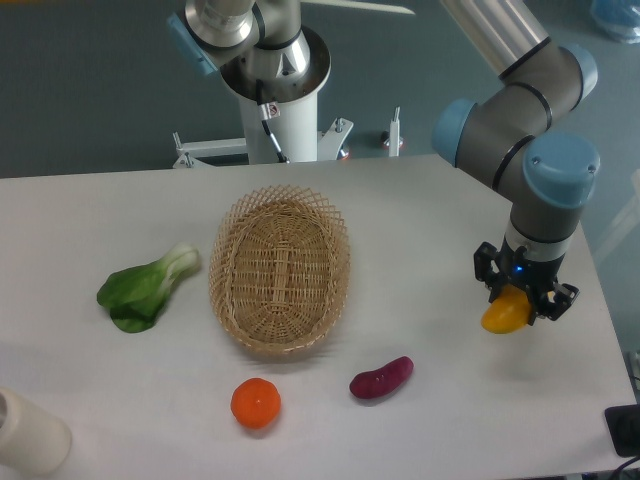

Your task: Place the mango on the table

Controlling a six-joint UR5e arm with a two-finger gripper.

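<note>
The mango (504, 313) is yellow shading to orange and sits between the black fingers of my gripper (522, 300) at the right side of the white table (420, 230). The gripper points down and is shut on the mango. Only the mango's lower left part shows below the fingers. The mango hangs well above the tabletop.
An oval wicker basket (280, 268) stands in the middle. A green leafy vegetable (145, 288) lies to its left. A round orange fruit (255, 402) and a dark purple vegetable (381, 378) lie in front. A cream cylinder (30, 433) is at the front left corner.
</note>
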